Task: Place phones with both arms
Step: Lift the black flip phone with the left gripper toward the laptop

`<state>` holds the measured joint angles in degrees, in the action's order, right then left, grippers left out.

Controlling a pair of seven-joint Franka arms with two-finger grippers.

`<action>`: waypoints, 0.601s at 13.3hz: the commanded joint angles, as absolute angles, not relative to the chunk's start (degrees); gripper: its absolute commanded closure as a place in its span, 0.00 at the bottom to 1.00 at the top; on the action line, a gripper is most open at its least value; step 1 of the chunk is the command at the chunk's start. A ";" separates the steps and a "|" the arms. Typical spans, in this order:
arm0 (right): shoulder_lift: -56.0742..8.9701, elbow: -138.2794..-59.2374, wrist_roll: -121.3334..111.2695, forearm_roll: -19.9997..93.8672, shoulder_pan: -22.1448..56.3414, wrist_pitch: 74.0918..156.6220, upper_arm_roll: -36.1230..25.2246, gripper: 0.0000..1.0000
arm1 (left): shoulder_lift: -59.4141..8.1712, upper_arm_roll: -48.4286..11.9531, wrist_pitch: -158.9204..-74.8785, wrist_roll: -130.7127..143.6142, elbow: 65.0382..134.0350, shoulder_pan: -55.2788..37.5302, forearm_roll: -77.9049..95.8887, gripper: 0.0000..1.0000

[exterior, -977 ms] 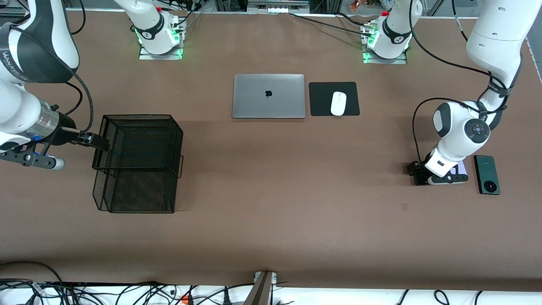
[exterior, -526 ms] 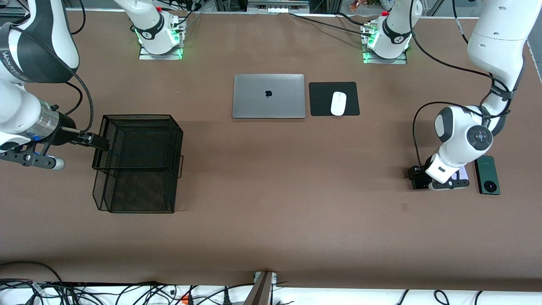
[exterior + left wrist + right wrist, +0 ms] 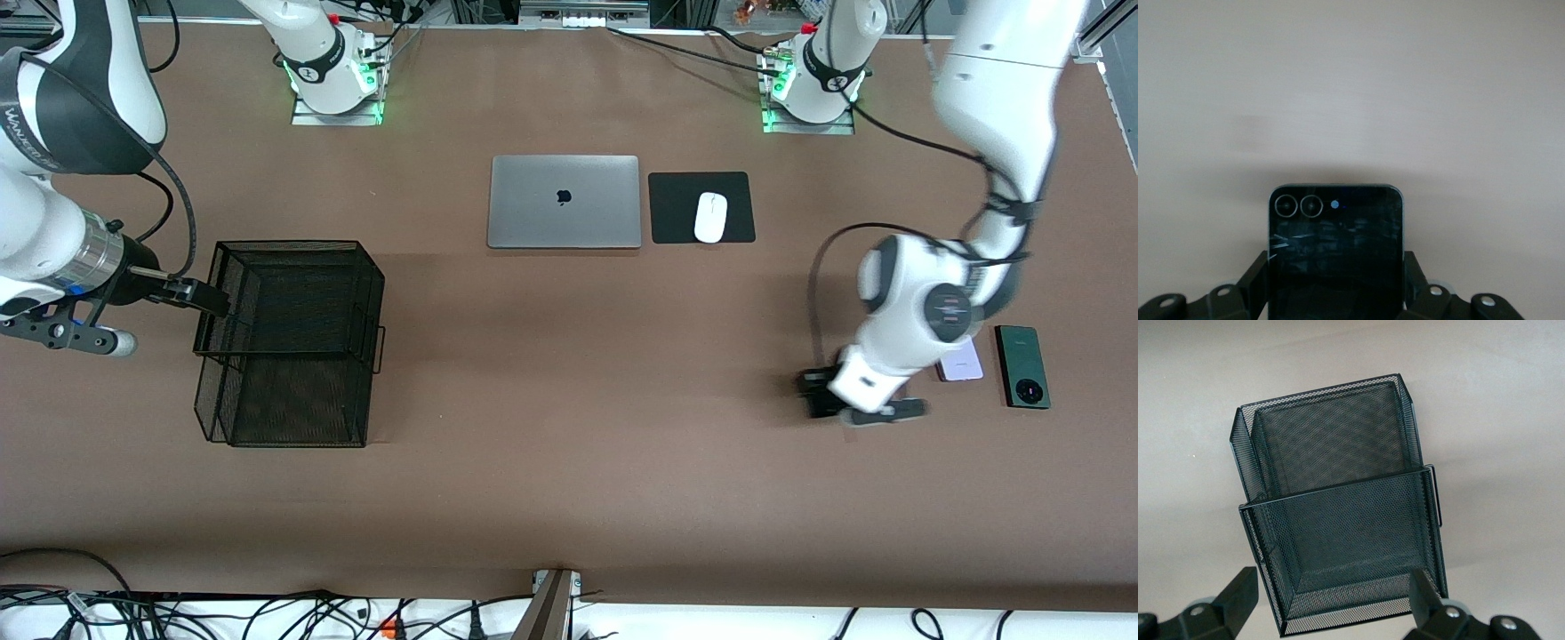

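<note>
Right pincer (image 3: 209, 298) hangs spread wide at the rim of the black mesh basket (image 3: 293, 342), holding nothing, its arm waiting. Nearer the middle of the surface (image 3: 569, 444) lie the closed silver laptop (image 3: 564, 202) and the white mouse (image 3: 710, 217) on its black pad (image 3: 701, 207). Left pincer (image 3: 1336, 293) pinches the black flip phone (image 3: 1335, 253) above bare surface. Just beside it, toward the left arm's end, lie the pale lilac phone (image 3: 961, 365) and the dark green phone (image 3: 1021, 366).
</note>
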<state>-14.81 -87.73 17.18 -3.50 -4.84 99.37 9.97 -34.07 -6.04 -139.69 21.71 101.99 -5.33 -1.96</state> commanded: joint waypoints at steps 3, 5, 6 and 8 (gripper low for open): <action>-13.62 -88.95 17.75 -3.43 -5.54 99.32 10.63 0.00 | -39.00 -4.66 -137.73 39.24 93.10 -23.25 -0.96 1.00; -13.62 -88.95 17.84 -3.43 -5.54 99.32 10.63 0.00 | -45.05 -3.87 -134.49 46.64 83.99 -31.16 -1.23 1.00; -13.62 -88.95 17.75 -3.43 -5.54 99.32 10.63 0.00 | -48.39 -3.43 -132.04 49.37 78.89 -34.16 -1.23 1.00; -13.62 -88.95 17.84 -3.43 -5.54 99.32 10.63 0.00 | -53.85 -0.37 -131.13 53.86 71.31 -40.84 -1.14 1.00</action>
<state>-14.81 -87.76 17.19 -3.50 -4.85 99.37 9.97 -46.41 -4.10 -134.16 51.23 82.67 -35.87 -1.93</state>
